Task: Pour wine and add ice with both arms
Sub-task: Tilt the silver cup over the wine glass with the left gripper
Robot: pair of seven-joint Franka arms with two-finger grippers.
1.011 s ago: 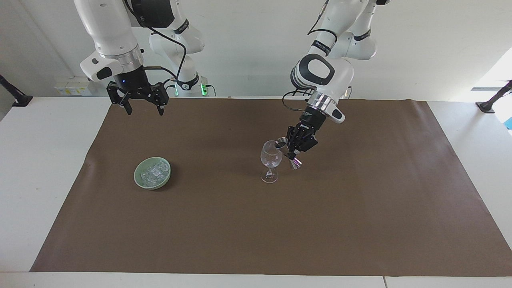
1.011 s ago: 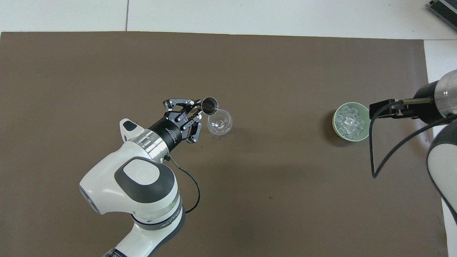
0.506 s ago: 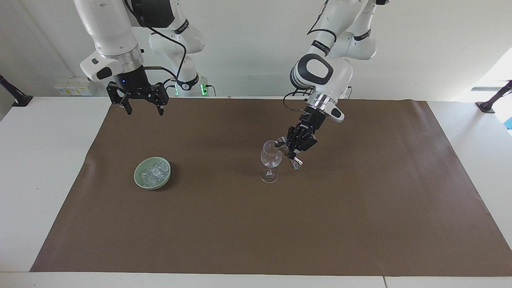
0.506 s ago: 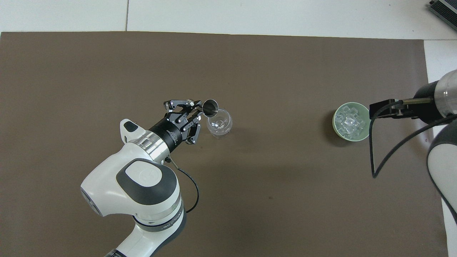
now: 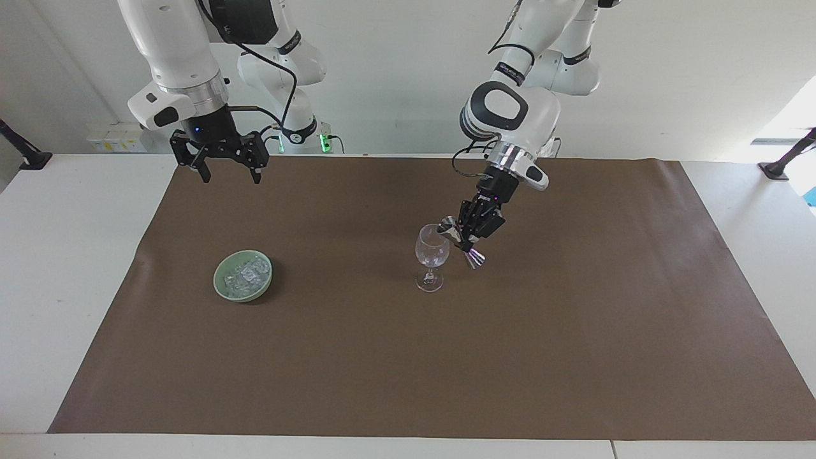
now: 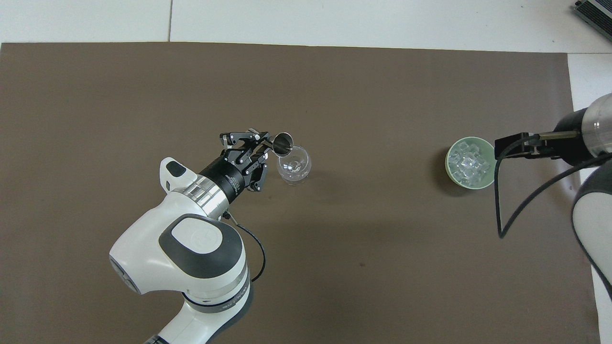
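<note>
Tipped further over the clear stemmed wine glass (image 5: 431, 254) is the small steel jigger (image 5: 460, 241), clamped in the left gripper (image 5: 468, 239) jaws at frame centre; pouring is under way, while the ice (image 5: 245, 274) in the green bowl (image 5: 224, 286) lies untouched, the right gripper (image 5: 228, 172) jaws waiting wide, upper left.

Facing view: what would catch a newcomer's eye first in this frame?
The left gripper, shut on a metal jigger, tips it over the rim of the clear wine glass standing mid-mat. Toward the right arm's end of the table sits a pale green bowl full of ice. The right gripper waits with jaws open, raised beside the ice bowl.
</note>
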